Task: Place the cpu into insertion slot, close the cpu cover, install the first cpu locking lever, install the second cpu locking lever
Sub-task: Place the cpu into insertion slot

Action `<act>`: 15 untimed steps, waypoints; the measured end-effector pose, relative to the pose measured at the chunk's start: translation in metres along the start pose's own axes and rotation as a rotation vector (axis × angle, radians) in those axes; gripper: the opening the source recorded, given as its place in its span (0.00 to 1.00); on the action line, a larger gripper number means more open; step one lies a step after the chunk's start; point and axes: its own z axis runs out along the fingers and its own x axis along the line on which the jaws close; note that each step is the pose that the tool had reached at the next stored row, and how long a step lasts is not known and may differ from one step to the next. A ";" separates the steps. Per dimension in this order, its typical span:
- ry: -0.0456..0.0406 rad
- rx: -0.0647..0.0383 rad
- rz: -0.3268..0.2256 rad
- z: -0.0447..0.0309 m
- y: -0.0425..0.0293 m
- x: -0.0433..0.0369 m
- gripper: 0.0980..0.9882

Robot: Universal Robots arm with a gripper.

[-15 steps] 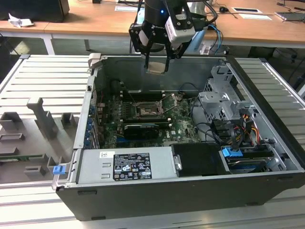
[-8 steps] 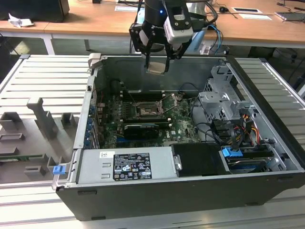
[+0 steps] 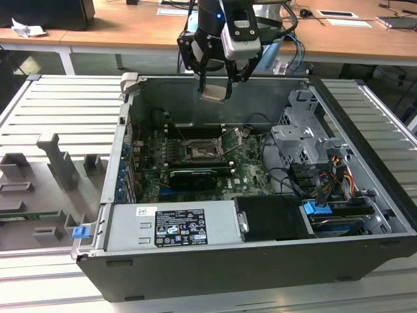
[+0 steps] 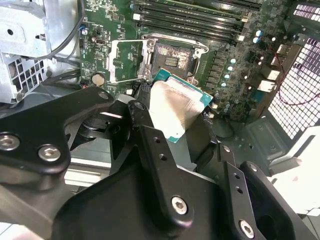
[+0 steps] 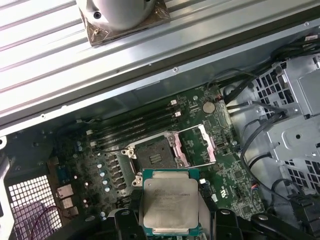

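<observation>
now cpu (image 5: 170,202), seemingly, within the tool (image 3: 215,85)

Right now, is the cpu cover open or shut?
Open. The cpu cover is flipped aside off the insertion slot, whose dark contacts lie bare; the claw holds the cpu.

The gripper (image 5: 170,218) clamps the cpu (image 5: 170,200) by its edges, aloft near the bare insertion slot (image 5: 155,157), the cpu cover (image 5: 208,144) swung open just beside it on the motherboard (image 5: 235,175).
</observation>
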 end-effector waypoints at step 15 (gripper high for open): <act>-0.0083 -0.002 0.096 0.0002 0.0000 0.0000 0.48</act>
